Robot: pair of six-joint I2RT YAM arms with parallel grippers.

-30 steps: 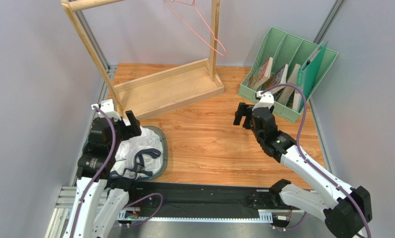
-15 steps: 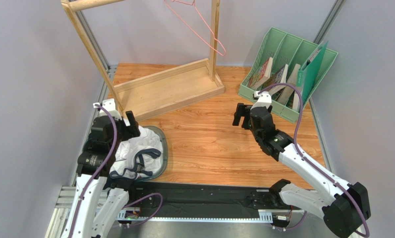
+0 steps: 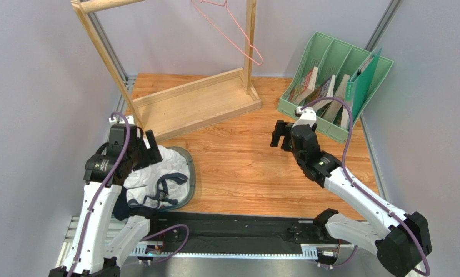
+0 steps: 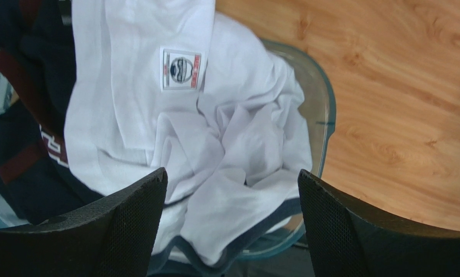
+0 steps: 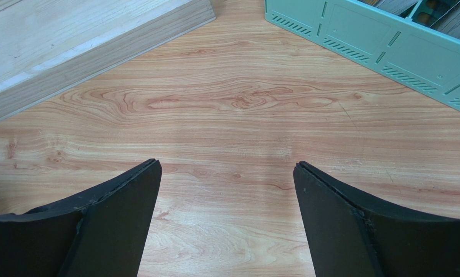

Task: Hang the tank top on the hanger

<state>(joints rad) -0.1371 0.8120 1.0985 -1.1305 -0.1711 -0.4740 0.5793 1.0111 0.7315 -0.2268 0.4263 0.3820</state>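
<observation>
The tank top (image 3: 160, 176), white with navy trim, lies crumpled in a clear grey-rimmed basket (image 3: 191, 173) at the table's near left. In the left wrist view the tank top (image 4: 215, 133) shows a sewn label and navy edging. My left gripper (image 3: 152, 147) is open above its far edge; in the left wrist view it (image 4: 232, 190) is empty. The pink wire hanger (image 3: 235, 34) hangs from the wooden rack at the top. My right gripper (image 3: 281, 135) is open and empty over bare table, also in the right wrist view (image 5: 226, 173).
The wooden rack (image 3: 200, 101) has a flat base at the back and a left post (image 3: 108, 63). A green file organiser (image 3: 336, 81) with books stands at the back right; its wall shows in the right wrist view (image 5: 377, 52). A dark navy garment (image 4: 24, 144) lies under the tank top.
My left arm has shifted a little to the near side above the basket, its gripper still open. The right arm has barely moved.
</observation>
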